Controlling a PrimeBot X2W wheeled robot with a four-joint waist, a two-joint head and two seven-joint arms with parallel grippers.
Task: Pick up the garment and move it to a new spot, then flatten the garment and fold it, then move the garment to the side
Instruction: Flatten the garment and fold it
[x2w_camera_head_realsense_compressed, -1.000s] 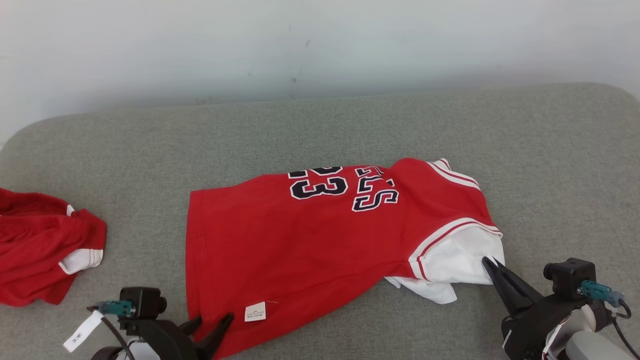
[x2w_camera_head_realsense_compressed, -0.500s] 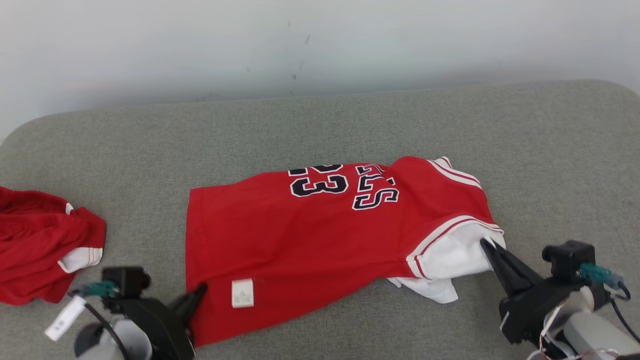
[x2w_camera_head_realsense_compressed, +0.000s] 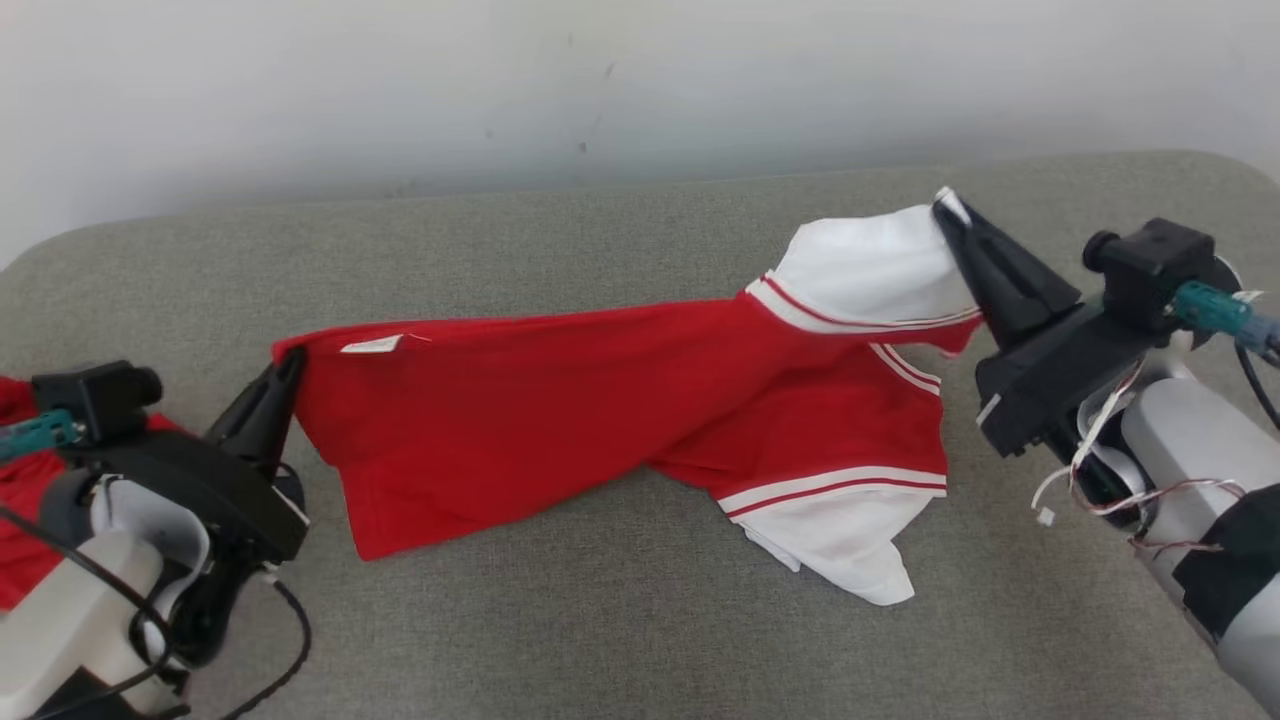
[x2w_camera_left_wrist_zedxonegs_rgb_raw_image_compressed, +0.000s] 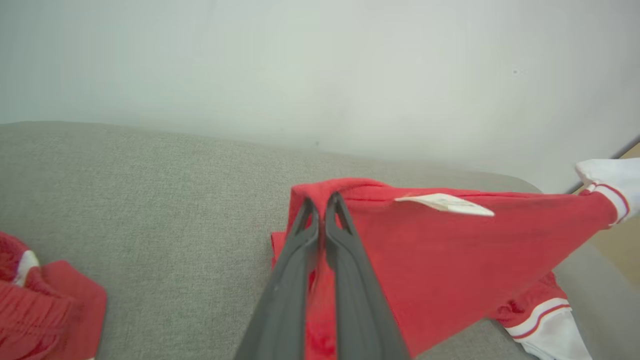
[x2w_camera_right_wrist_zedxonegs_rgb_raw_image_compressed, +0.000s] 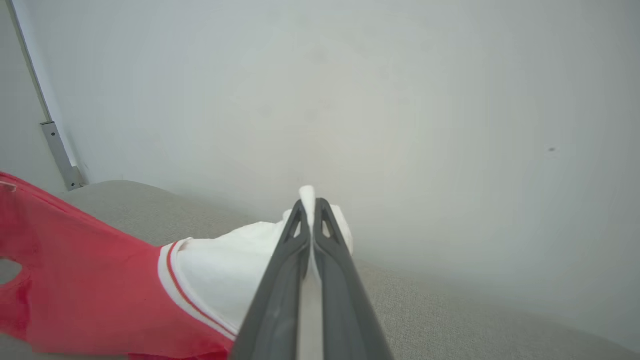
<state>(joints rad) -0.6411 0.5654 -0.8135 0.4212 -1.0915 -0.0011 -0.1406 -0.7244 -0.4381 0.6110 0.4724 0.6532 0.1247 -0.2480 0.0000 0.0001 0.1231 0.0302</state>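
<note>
Two hands clamped the garment (x2w_camera_head_realsense_compressed: 560, 400) mid-lift, left hand (x2w_camera_head_realsense_compressed: 290, 362) on its hem at 9 o'clock, right hand (x2w_camera_head_realsense_compressed: 946, 206) on its white shoulder at 2 o'clock; placing, flattening, folding, side-move remained.

Off to my left there's a second red cloth (x2w_camera_head_realsense_compressed: 12, 560), bunched up on the grey cushion (x2w_camera_head_realsense_compressed: 600, 630), and the left wrist view shows a bit of white trim (x2w_camera_left_wrist_zedxonegs_rgb_raw_image_compressed: 25, 262) in its folds. The cushion is a plain grey weave, its far edge rounding off at both corners. Behind it is a pale wall (x2w_camera_head_realsense_compressed: 640, 80) with a few dark specks (x2w_camera_head_realsense_compressed: 583, 148). In the right wrist view, a grey metal strip (x2w_camera_right_wrist_zedxonegs_rgb_raw_image_compressed: 60, 152) runs up the wall. In the left wrist view, a sliver of tan floor (x2w_camera_left_wrist_zedxonegs_rgb_raw_image_compressed: 620, 240) shows past the cushion's end.
</note>
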